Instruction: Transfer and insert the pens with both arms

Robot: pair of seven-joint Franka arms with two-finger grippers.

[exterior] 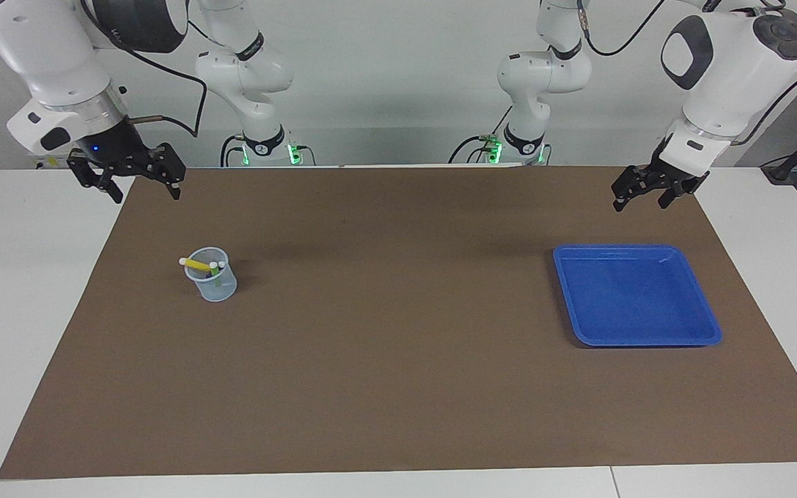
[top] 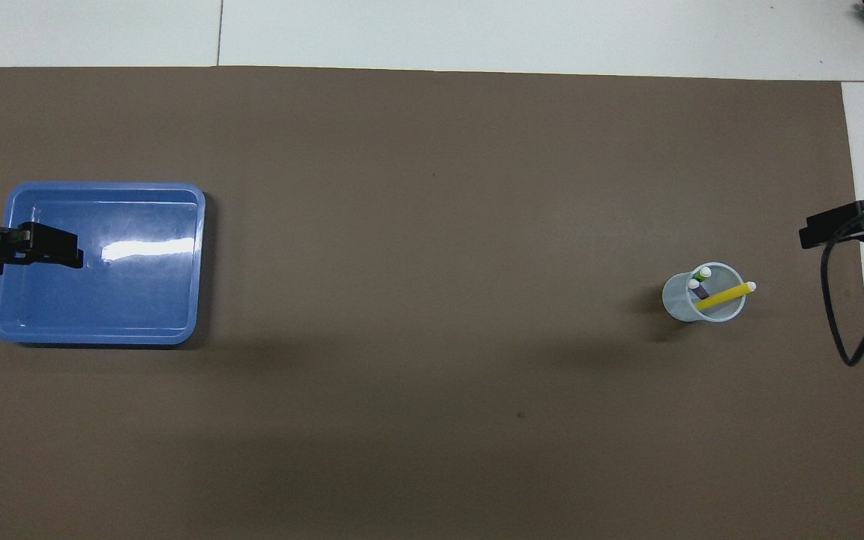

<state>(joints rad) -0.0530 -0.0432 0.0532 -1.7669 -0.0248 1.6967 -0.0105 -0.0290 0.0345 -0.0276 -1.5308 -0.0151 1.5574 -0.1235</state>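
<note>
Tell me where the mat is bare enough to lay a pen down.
The widest bare patch is the mat between the cup and the blue tray. The strip from both to the mat's edge farthest from the robots is bare too. The tray holds nothing. Only the cup is crowded, holding the pens.
</note>
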